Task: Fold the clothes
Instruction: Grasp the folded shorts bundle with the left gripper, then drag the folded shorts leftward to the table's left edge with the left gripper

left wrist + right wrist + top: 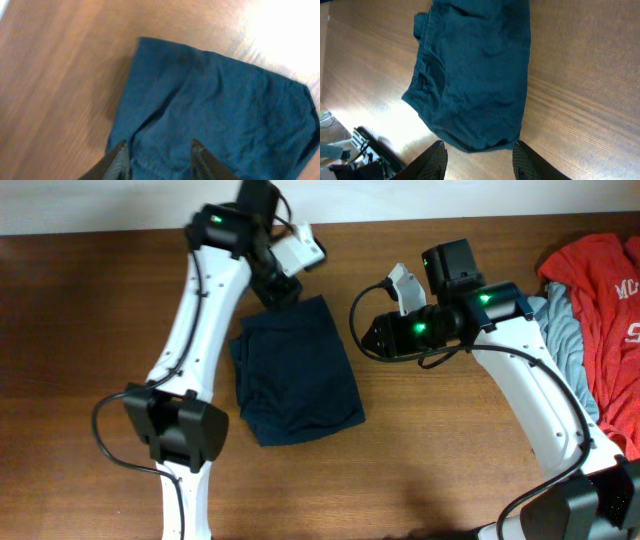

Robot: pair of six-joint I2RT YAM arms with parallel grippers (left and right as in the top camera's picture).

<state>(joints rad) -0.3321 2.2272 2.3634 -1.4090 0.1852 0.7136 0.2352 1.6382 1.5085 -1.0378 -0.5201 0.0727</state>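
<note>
A dark teal garment (296, 370) lies folded into a rough rectangle on the wooden table, left of centre. My left gripper (277, 290) is open high above its far edge; in the left wrist view the fingers (159, 156) straddle the cloth (225, 105) without holding it. My right gripper (368, 335) is open and empty, just right of the garment's upper right edge. In the right wrist view its fingers (479, 157) hover over bare wood beside the garment's edge (475, 75).
A heap of clothes lies at the right edge of the table: a red shirt with white print (605, 300) over a light blue-grey garment (562, 330). The right arm's white link (540, 410) runs down the right side. The table's far edge (100, 232) is close behind the left arm.
</note>
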